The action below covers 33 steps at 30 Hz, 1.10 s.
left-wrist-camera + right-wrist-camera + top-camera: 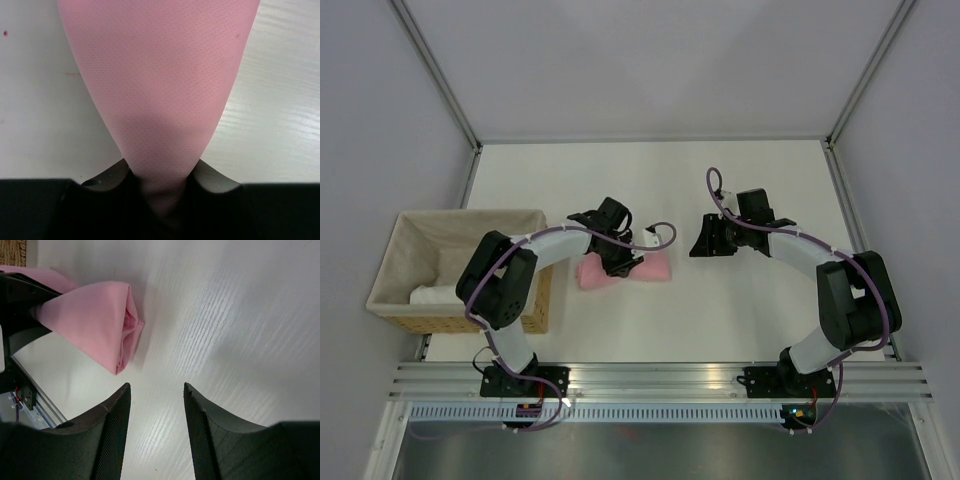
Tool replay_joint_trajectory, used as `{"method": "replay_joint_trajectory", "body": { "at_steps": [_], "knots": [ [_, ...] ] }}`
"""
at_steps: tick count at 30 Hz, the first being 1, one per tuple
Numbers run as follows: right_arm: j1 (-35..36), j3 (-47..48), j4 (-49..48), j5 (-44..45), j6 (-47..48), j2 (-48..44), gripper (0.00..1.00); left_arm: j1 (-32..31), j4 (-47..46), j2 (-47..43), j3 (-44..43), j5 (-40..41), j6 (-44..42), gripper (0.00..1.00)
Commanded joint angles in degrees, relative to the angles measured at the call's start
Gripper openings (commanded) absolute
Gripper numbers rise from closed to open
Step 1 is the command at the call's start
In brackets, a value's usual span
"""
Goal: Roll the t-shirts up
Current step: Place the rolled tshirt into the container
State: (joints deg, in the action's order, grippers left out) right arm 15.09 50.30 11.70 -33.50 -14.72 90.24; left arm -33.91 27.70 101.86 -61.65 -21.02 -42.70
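A light-pink t-shirt (638, 268), rolled into a short bundle, lies on the white table near the middle. My left gripper (617, 258) is shut on the t-shirt; in the left wrist view the pink cloth (160, 90) runs from the closed fingers (215, 180) up the frame. My right gripper (703, 242) is open and empty, a little to the right of the bundle. In the right wrist view the roll's open end (100, 322) lies up and left of the fingertips (122, 405), apart from them.
A woven wicker basket (535, 300) with beige lining stands at the left table edge, with a white cloth roll (435, 295) inside. Grey walls close the table's back and sides. A metal rail (660, 385) runs along the near edge.
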Motion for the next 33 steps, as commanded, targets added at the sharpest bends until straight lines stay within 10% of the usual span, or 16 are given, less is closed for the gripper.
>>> {"method": "replay_joint_trajectory", "body": {
  "at_steps": [1, 17, 33],
  "knots": [
    [-0.5, 1.2, 0.16, 0.62, 0.92, -1.64, 0.53, 2.0, 4.28, -0.17, -2.6, 1.59, 2.62, 0.02],
    [-0.94, 2.61, 0.95, 0.54, 1.89, 0.2, 0.53, 8.51, 11.49, 0.27, -16.57, 0.1, 7.37, 0.02],
    [-1.03, 8.05, 0.86, 0.1, 5.23, 1.43, 0.53, 13.96, 15.54, -9.81, -21.6, 6.16, -5.89, 0.02]
  ]
}}
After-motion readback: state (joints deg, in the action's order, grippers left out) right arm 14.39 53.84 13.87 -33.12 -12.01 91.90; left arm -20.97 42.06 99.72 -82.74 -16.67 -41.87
